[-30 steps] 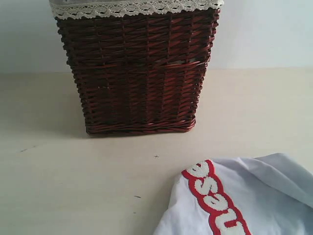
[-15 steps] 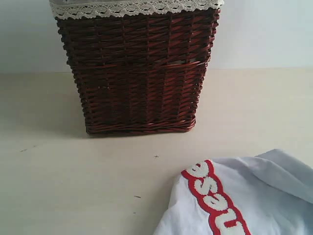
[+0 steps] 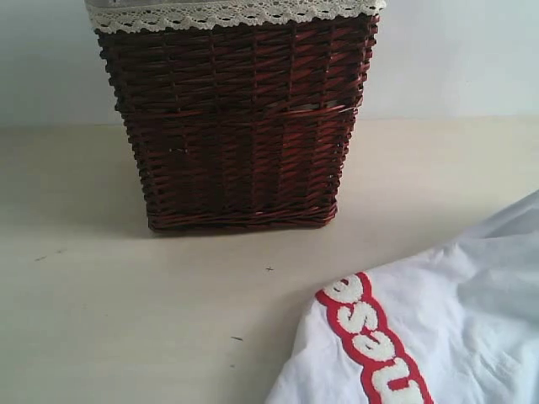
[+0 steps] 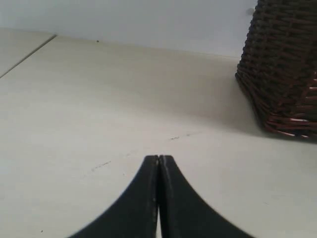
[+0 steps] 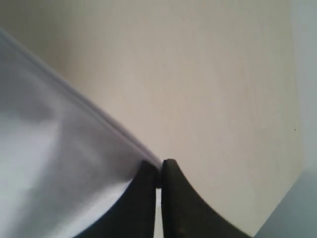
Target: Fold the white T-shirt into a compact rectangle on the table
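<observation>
1. Because a fold needs an edge to be carried, the right gripper (image 5: 159, 168) is seen pressed together on the hem of the white T-shirt (image 5: 54, 163), whose cloth edge runs straight into the closed tips.
2. The shirt is found at the near right of the table (image 3: 126, 320) in the exterior view, well apart from the wicker basket (image 3: 236, 126). Its right side is drawn upward, judged to be the pull of that pinch.
3. The red-outlined letters (image 3: 370, 345) are seen face up, so the chest is judged not yet folded.
4. The left gripper (image 4: 159, 161) is held pressed together and empty over bare table, presumably parked aside until a second corner is needed.
</observation>
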`<state>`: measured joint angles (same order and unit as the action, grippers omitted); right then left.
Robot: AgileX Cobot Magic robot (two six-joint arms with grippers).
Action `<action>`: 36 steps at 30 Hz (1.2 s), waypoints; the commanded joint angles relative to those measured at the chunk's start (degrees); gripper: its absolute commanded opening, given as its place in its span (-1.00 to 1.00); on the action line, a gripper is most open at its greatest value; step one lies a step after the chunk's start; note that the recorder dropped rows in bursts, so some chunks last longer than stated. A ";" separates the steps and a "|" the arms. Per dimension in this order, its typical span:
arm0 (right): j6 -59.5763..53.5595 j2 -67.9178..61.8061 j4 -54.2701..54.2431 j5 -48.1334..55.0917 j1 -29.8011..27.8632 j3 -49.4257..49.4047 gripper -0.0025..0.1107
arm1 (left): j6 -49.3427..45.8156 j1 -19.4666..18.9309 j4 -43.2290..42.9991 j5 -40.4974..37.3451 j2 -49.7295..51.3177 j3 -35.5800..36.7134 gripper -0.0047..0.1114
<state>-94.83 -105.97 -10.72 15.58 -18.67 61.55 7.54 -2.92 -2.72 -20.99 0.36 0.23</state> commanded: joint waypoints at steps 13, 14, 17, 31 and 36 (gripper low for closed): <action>21.93 -13.03 9.80 -33.93 -0.05 4.66 -0.96 | 0.12 0.15 -0.01 0.75 -0.36 -0.23 -0.92; 26.47 -13.03 11.75 -34.54 -0.05 4.93 -0.96 | 0.12 0.15 -0.01 0.75 -0.36 -0.23 -0.92; 41.97 -13.03 19.01 -35.80 -0.05 5.29 -0.93 | 0.02 0.15 -0.01 0.75 -0.36 -0.23 -0.92; 76.79 -6.86 27.77 -38.10 -0.05 5.29 -0.06 | 0.02 0.15 -0.01 0.75 -0.36 -0.23 -0.92; 72.24 -0.76 40.51 -19.01 -1.98 5.29 -0.72 | 0.02 0.15 -0.01 0.75 -0.36 -0.23 -0.92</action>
<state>-20.36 -107.59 24.73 -8.14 -19.21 66.71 7.54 -2.92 -2.72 -20.99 0.36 0.23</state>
